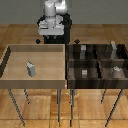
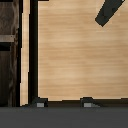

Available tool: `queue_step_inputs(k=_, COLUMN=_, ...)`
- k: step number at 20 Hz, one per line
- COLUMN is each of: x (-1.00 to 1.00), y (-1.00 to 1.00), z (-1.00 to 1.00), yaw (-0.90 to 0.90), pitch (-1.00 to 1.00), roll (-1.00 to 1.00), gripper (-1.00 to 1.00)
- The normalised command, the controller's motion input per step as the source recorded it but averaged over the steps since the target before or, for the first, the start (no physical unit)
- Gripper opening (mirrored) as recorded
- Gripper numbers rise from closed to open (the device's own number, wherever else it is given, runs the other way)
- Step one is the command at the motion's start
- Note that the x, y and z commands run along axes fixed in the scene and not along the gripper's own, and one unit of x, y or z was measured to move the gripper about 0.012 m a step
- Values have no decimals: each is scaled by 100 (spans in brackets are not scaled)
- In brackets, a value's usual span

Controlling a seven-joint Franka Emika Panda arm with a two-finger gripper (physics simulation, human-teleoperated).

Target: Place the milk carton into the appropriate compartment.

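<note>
The milk carton (image 1: pixel 31 68), a small upright grey box with a slanted top, stands in the light wooden tray (image 1: pixel 15 75), on the exterior view's left half. In the wrist view a dark slanted shape (image 2: pixel 110 12) at the frame edge looks like part of the carton. My gripper (image 1: pixel 50 36) hangs high over the tray's far edge, well away from the carton. Its two fingertips (image 2: pixel 40 104) stand wide apart with nothing between them, so my gripper (image 2: pixel 64 103) is open above bare tray floor (image 2: pixel 70 60).
A dark wooden box (image 1: pixel 97 62) with several compartments stands on the exterior view's right, beside the tray. Small grey blocks (image 1: pixel 85 73) sit in its compartments. Its dark dividers (image 2: pixel 10 50) show in the wrist view. Both containers rest on thin metal legs.
</note>
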Motion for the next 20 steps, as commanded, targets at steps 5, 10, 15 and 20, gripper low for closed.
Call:
queue_step_inputs(k=5, x=0, y=0, z=0, yaw=0, pitch=0, roll=0, gripper=100)
queue_step_inputs(k=10, x=0, y=-80, z=0, yaw=0, pitch=0, roll=0, gripper=100)
queue_step_inputs(k=15, x=0, y=-80, z=0, yaw=-3, pitch=0, roll=0, gripper=100)
queue_step_inputs(k=20, x=0, y=0, z=0, yaw=-79, pitch=0, roll=0, gripper=100)
